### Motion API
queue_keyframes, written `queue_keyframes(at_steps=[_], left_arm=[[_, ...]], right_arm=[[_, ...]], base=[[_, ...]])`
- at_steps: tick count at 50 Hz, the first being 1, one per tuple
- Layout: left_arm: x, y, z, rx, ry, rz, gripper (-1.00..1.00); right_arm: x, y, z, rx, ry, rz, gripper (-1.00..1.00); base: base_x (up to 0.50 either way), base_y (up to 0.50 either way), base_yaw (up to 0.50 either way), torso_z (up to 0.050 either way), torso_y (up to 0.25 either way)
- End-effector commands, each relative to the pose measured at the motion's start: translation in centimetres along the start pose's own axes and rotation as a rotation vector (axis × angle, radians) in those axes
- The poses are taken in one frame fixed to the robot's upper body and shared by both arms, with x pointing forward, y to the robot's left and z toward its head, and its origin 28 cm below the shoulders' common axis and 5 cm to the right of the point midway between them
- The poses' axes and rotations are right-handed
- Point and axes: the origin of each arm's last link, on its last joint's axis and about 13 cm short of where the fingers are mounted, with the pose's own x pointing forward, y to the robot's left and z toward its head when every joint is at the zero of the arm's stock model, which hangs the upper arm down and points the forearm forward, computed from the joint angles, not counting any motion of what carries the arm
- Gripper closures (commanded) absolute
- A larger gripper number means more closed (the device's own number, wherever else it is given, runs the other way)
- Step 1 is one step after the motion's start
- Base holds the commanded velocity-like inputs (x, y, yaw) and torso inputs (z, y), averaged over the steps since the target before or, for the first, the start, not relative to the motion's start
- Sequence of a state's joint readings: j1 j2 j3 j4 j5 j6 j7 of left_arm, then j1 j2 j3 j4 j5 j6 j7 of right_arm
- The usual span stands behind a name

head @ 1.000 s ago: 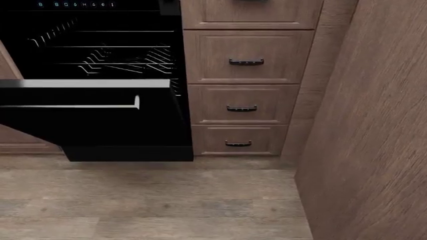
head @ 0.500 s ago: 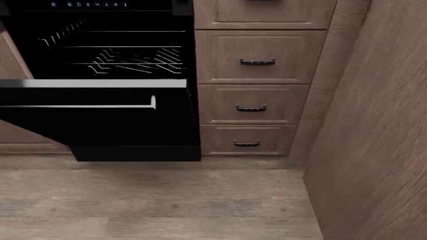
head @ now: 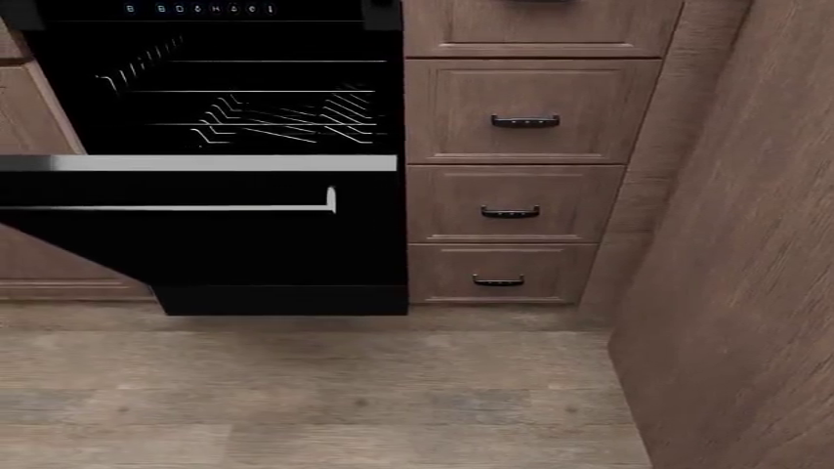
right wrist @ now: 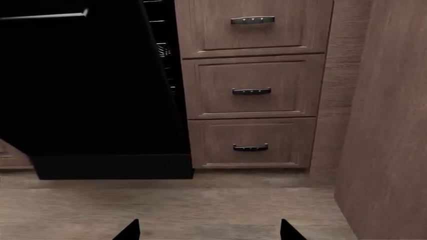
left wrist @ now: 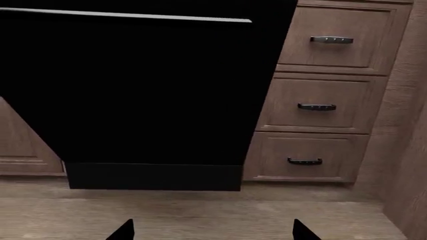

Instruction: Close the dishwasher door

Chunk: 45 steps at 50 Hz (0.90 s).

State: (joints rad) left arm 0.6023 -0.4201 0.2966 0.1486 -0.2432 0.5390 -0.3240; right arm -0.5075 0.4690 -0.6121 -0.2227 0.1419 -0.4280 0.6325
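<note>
Black gripper tips apart (empty)

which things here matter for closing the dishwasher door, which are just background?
Relevant:
- glossy black flat dishwasher door, hanging partly open
- its long thin silver bar handle
- white wire racks visible in the opening behind it

Background:
- brown wooden drawer fronts with small dark handles
- black strip with cyan lit digits
- wood-plank floor
- brown wooden side panel

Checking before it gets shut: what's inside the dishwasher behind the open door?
Behind the half-open dishwasher door, bare wire racks show, apparently without dishes. The lower interior is hidden by the door.
</note>
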Motion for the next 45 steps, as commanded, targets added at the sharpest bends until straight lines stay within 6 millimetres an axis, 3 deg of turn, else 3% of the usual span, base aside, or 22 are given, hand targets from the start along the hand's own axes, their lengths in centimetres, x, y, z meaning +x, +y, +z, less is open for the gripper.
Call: queue_keyframes(at_steps=[1, 45], left_arm=[[-0.03, 0.04, -0.02, 0.0, 0.0, 0.001, -1.0], [0.0, 0.01, -0.04, -0.001, 0.002, -0.001, -1.0]], right_arm=[[0.05, -0.04, 0.04, 0.0, -0.001, -0.001, -1.0], [-0.03, -0.02, -0.02, -0.001, -0.002, -0.001, -1.0]], base=[[0.0, 0.12, 0.0, 0.0, 0.0], [0.0, 0.12, 0.0, 0.0, 0.0]])
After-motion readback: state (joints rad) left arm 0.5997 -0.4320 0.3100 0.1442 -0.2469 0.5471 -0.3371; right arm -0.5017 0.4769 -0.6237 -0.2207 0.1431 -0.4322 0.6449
